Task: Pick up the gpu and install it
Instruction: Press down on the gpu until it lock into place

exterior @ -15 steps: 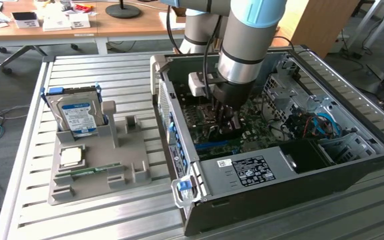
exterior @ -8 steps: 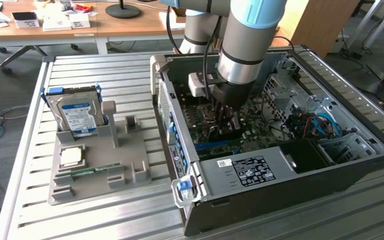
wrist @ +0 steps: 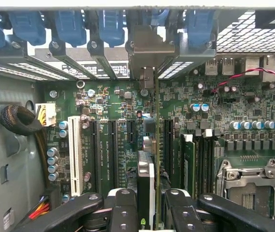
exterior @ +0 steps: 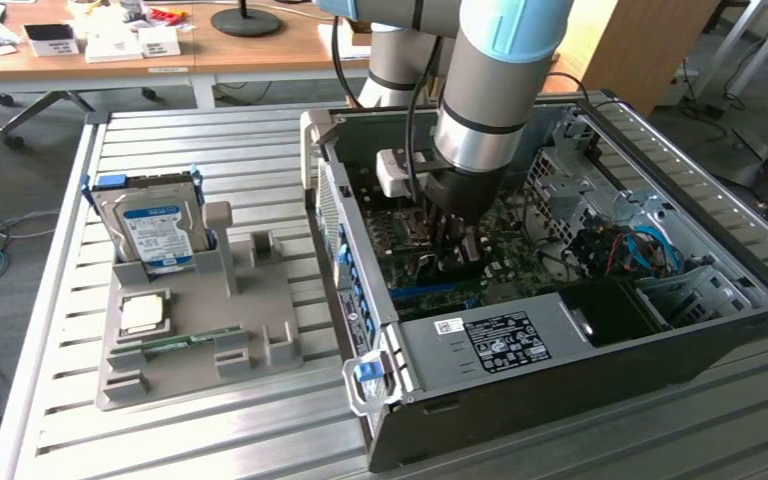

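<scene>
The gpu (wrist: 146,186) stands edge-on between my gripper's fingers (wrist: 123,210), a thin card with a pale edge, low over the green motherboard (wrist: 113,140) and its dark expansion slots. Its silver end bracket (wrist: 149,50) reaches the row of rear slot openings in the case. My gripper (wrist: 147,212) is shut on the card. In the exterior view the gripper (exterior: 451,242) hangs straight down inside the open computer case (exterior: 704,330), with the dark gpu (exterior: 447,262) just above the board.
On the exterior view's left a grey fixture (exterior: 197,340) holds a silver hard drive with a blue label (exterior: 157,232), a square chip (exterior: 141,313) and a green memory stick (exterior: 177,342). Blue slot latches (wrist: 69,24), a white slot (wrist: 73,150), the processor socket (wrist: 248,186) and power supply (exterior: 504,340) surround the card.
</scene>
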Controlling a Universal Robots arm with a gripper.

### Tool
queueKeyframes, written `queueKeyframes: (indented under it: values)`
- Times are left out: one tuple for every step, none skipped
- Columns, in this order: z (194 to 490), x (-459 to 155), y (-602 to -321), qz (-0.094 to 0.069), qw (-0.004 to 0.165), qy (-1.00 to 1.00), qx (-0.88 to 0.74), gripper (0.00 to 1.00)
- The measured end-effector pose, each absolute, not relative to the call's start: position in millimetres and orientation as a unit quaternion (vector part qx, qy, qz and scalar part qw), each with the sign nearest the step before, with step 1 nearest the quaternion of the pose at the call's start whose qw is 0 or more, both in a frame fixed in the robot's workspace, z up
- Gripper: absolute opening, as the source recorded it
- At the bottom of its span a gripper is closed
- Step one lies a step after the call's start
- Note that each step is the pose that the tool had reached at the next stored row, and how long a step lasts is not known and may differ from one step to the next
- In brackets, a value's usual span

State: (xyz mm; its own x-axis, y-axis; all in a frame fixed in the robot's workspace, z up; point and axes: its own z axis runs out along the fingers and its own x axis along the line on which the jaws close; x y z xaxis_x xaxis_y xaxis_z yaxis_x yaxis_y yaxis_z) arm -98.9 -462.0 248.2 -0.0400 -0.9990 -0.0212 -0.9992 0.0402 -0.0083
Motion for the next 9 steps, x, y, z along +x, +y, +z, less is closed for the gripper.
queueKeyframes:
  values:
    - [248.2,-98.9,-462.0,0.004,0.010,0.721,-0.693,0.27]
    - [247.9,-98.9,-462.0,0.004,0.011,0.721,-0.693,0.27]
    - [247.7,-98.9,-462.0,0.004,0.011,0.721,-0.693,0.27]
    - [247.4,-98.8,-461.9,0.004,0.011,0.721,-0.693,0.27]
    - [247.3,-98.6,-461.9,0.004,0.011,0.721,-0.693,0.27]
    - [247.2,-98.4,-462.0,0.004,0.011,0.721,-0.693,0.27]
    - [247.1,-98.4,-462.0,0.004,0.011,0.721,-0.693,0.27]
    - [246.9,-98.3,-462.0,0.004,0.011,0.721,-0.693,0.27]
    - [246.7,-98.3,-462.0,0.004,0.011,0.721,-0.693,0.27]
